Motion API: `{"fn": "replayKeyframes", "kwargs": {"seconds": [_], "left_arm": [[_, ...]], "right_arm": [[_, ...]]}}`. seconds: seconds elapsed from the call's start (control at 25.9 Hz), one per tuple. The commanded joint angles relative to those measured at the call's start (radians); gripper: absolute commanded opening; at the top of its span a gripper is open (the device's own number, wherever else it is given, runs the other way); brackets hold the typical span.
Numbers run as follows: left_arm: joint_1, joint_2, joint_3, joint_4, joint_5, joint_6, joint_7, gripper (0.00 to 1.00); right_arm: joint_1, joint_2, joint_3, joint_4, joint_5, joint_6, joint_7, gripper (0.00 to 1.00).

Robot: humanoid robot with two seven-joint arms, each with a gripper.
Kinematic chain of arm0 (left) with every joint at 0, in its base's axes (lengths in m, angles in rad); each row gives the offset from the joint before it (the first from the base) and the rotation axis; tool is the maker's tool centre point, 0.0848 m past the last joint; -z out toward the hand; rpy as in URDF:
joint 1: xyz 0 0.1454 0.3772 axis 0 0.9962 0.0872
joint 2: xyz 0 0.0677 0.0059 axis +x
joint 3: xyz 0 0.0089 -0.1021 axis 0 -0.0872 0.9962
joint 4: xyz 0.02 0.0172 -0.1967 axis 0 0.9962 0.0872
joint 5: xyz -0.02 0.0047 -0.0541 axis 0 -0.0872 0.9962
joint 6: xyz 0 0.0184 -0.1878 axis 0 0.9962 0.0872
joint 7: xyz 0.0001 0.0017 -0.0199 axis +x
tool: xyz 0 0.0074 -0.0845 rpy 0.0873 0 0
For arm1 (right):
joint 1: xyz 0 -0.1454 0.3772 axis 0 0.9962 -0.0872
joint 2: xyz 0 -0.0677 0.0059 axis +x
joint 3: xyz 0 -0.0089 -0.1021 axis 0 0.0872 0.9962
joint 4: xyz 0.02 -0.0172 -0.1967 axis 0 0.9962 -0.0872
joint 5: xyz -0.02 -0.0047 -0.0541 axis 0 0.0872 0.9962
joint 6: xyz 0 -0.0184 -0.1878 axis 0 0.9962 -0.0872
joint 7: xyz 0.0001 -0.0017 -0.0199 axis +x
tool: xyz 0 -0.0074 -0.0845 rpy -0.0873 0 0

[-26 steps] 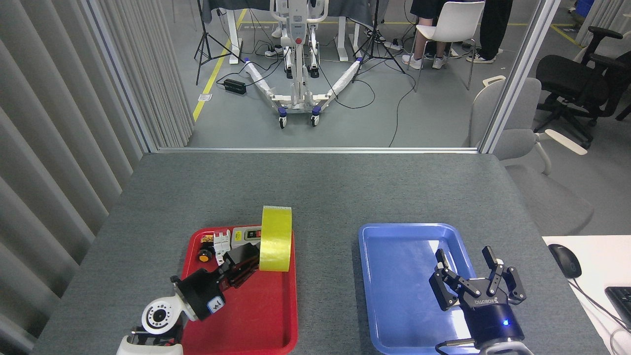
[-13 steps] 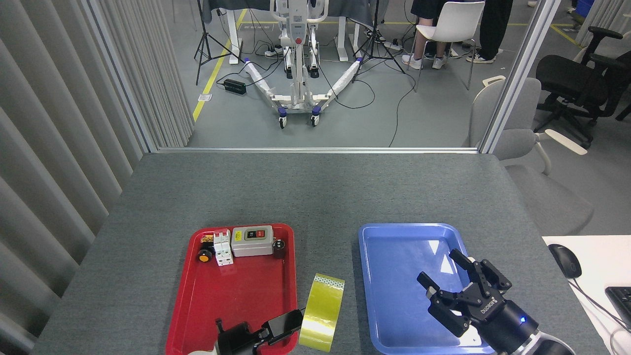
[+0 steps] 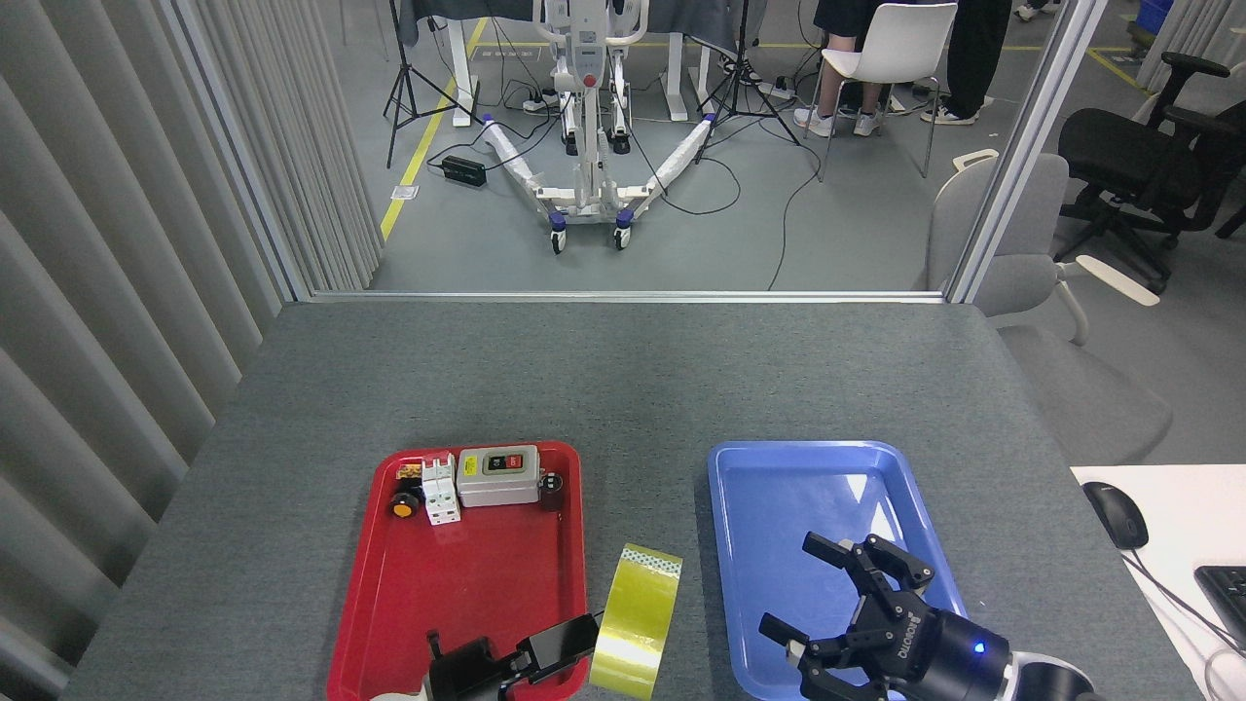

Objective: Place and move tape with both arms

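Our left hand (image 3: 545,647) pinches the translucent yellow tape roll (image 3: 635,621) upright between the red plastic tray (image 3: 467,594) and blue plastic tray (image 3: 779,506), offering it to our spread right hand (image 3: 827,613).

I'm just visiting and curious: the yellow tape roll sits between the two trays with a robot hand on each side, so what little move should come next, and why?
Probably the right gripper should reach leftward toward the tape. Its fingers are spread open over the blue tray, turned toward the roll, while the left gripper holds the tape upright between the trays.
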Motion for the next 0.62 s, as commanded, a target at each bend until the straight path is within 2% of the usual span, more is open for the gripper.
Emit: {"fn": "replayKeyframes", "kwargs": {"seconds": [0.0,0.15,0.35,0.46,0.58], "left_arm": [[0.0,-0.001,0.001,-0.002,0.0,-0.002,-0.001,0.0],[0.0,-0.001,0.004,-0.002,0.0,-0.004,-0.001,0.0],[0.0,0.001,0.015,0.003,0.0,-0.007,0.001,0.0],[0.0,0.001,0.017,0.014,0.0,-0.007,0.001,0.0],[-0.001,0.001,0.024,0.018,-0.001,-0.008,0.001,0.0]], "right_arm": [[-0.036,0.069,0.027,0.012,0.004,-0.002,0.064,1.0],[-0.096,0.145,0.057,0.026,0.014,0.002,0.127,0.98],[-0.137,0.173,0.128,0.061,0.032,0.004,0.135,0.94],[-0.163,0.211,0.142,0.098,0.034,0.001,0.137,0.85],[-0.182,0.217,0.142,0.124,0.034,-0.002,0.147,0.79]]}}
